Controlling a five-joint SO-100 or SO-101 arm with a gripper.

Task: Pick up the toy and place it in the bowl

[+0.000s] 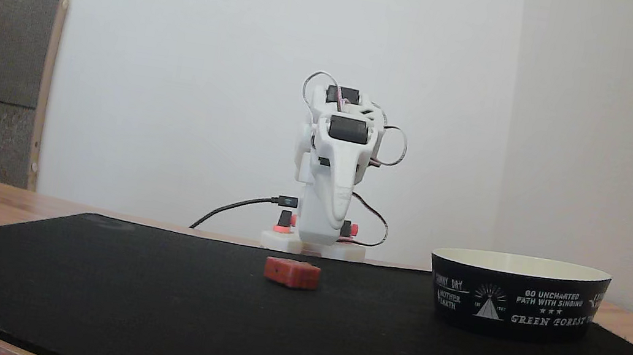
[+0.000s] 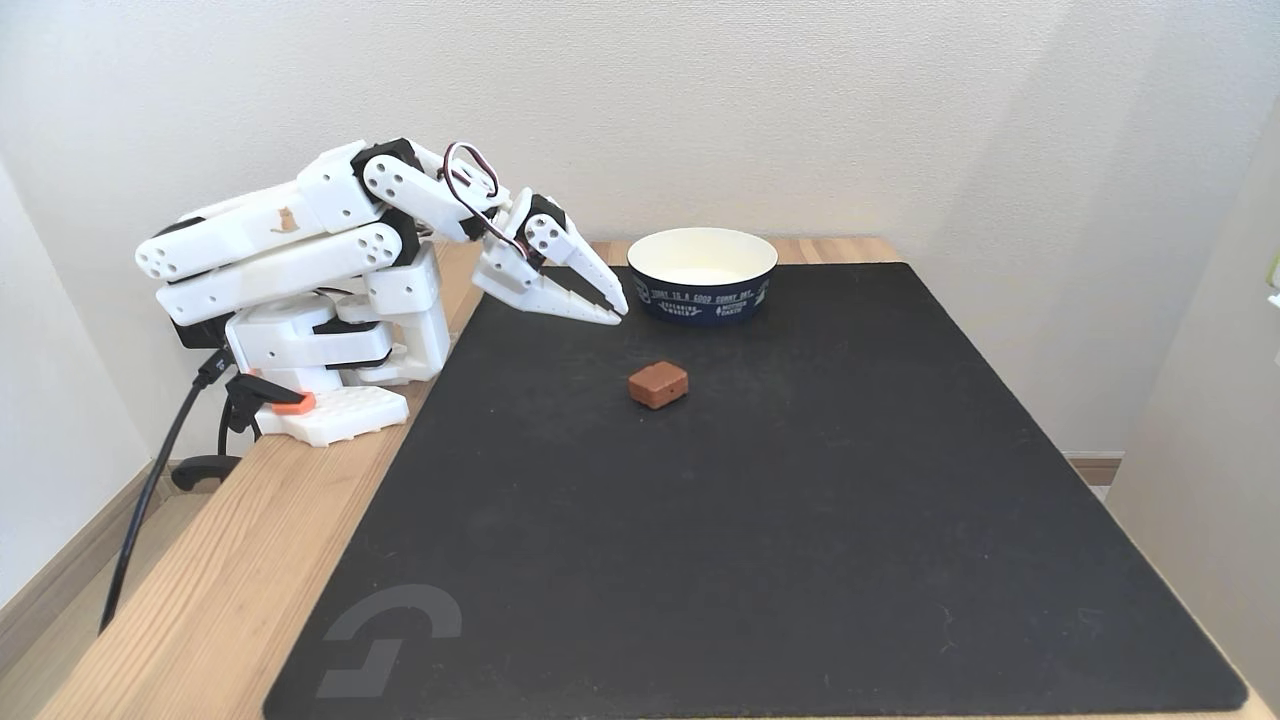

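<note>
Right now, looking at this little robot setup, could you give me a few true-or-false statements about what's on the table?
1. The toy lies on the black mat. True.
2. The toy is inside the bowl. False: it lies on the mat, apart from the bowl.
3. The tool grips the toy. False: it hangs shut above the mat, holding nothing.
4. The bowl is black outside with white lettering. True.
5. The bowl lies tipped on its side. False: it stands upright.

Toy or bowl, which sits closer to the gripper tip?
The small red block: it lies on the mat near the shut gripper, while the black bowl with cream-white inside stands farther off.
</note>
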